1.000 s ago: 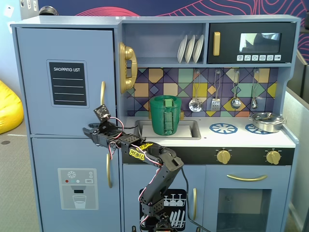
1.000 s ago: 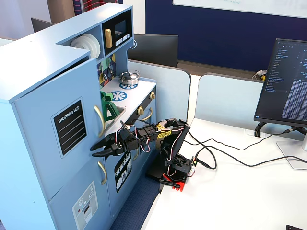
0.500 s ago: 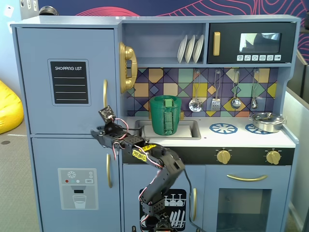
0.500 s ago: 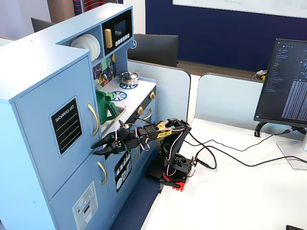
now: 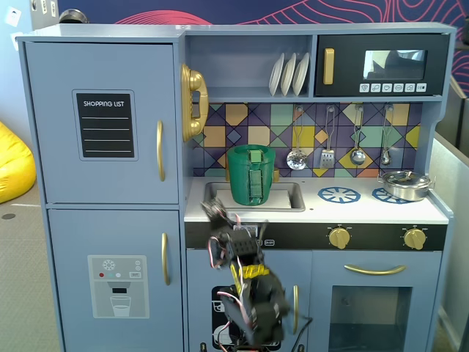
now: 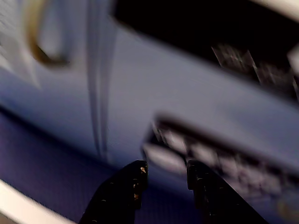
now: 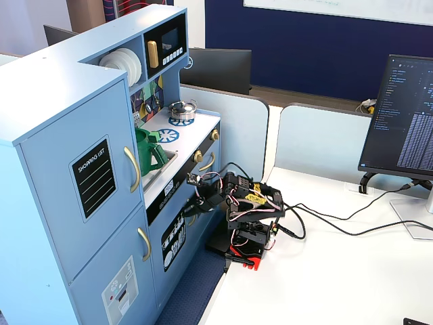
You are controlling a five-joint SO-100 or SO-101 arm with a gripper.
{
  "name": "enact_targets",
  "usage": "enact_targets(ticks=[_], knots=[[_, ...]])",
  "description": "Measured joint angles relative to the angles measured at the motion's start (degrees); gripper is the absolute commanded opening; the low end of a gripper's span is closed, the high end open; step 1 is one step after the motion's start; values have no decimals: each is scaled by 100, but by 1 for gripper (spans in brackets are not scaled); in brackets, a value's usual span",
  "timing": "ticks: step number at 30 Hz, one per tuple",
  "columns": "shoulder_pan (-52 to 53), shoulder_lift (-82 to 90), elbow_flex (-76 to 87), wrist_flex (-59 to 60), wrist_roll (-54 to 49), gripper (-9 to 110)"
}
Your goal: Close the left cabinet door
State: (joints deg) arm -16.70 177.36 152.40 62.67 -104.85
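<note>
Upper fridge door (image 5: 102, 122) sat flush with toy kitchen (image 5: 249, 33) frame in both fixed views, upper left of unit, already shut; black SHOPPING LIST panel (image 5: 107, 125) centred on it, curved gold handle (image 5: 160, 150) along its right edge; same door seen at an angle in the other fixed view (image 7: 84, 176), handle (image 7: 132, 169) facing the sink side. Below it, blue door with dispenser graphic (image 5: 117, 286), also flush. Arm (image 5: 245, 282) stood low in front of the lower middle cabinets, close to the left cabinet door under the sink, blurred in a fixed view; base (image 7: 243, 247) on white table (image 7: 338, 271), cables trailing right toward monitor (image 7: 402, 115). Gripper (image 6: 163, 170) entered wrist view from bottom edge, two dark fingertips (image 6: 135, 175) parted by a small gap, nothing between them, empty; wrist view heavily blurred, showed blue panel, a gold handle (image 6: 35, 37) at upper left, and a dark band at top. Gripper (image 7: 196, 183) pointed toward the kitchen's black knob strip in a fixed view, near it; contact could not be judged. Green pitcher (image 5: 250, 174) stood in sink (image 5: 286, 196); silver pot (image 5: 403, 183) on right burner; white plates (image 5: 289, 73) upright on shelf; microwave door (image 5: 381, 66) at top right shut; gold phone (image 5: 193, 103) beside the upper fridge door's right edge.
</note>
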Motion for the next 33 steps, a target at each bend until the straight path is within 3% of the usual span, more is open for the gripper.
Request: enact_targets(ticks=[7,21,33], knots=[[1679,404,1397,1301,483,0],[1863,492,1881,1582,1362,2],[1863,510,1863,1582,1433,4]])
